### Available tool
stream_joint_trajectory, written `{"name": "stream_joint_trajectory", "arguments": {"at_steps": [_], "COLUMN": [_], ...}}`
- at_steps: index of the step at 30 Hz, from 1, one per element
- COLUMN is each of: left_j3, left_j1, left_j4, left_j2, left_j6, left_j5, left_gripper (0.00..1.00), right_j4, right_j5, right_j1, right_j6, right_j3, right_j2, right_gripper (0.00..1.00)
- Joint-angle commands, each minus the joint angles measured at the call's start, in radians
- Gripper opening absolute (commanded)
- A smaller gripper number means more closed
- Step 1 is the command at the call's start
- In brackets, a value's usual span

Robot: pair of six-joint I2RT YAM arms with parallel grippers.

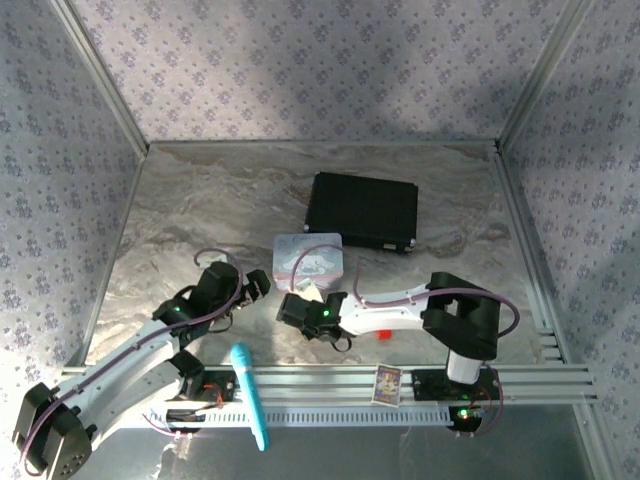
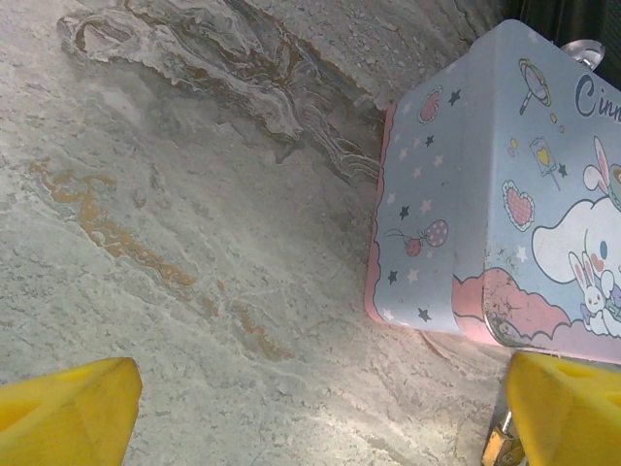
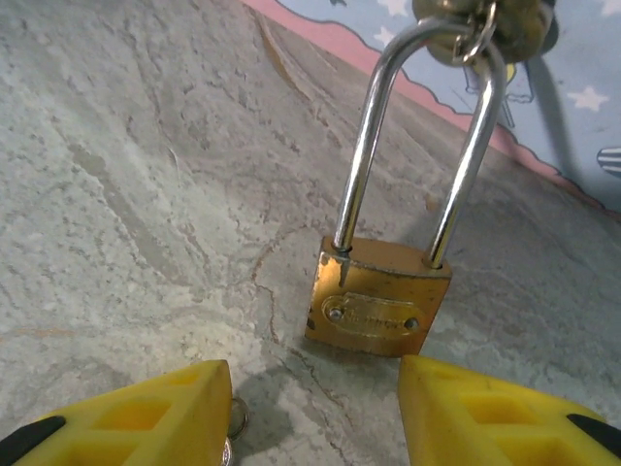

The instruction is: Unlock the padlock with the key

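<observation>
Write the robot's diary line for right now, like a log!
padlock: shackle closed, hooked to tin | left gripper: open, near tin | right gripper: open, padlock body just ahead of it

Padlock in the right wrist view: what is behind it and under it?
Behind the padlock is the pastel tin; the shackle hooks through its latch. Under it lies the marble table. The brass body covers the spot it rests on.
</observation>
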Motion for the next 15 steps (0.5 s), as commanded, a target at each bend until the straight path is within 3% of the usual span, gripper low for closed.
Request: {"name": "stream_joint_trajectory", "arguments": {"at_steps": [1,15], "left_j3": [-0.005,-0.026], "left_j1": [-0.006,-0.006], "left_j4": [-0.003,0.051], "left_j2": [-0.011,0.016], "left_j6": [-0.003,-0.032], "left_j5": [-0.015,0.002], "left_gripper": [0.97,0.97], "right_j4": [-0.081,-0.189], "right_j5": [0.055,0.091], "right_j1": [0.009,0.001], "right_j6": [0.06,0.199], "right_j3": [0.035,-0.029], "right_j2": [0.029,-0.013], "right_gripper": [0.49,0.45]}}
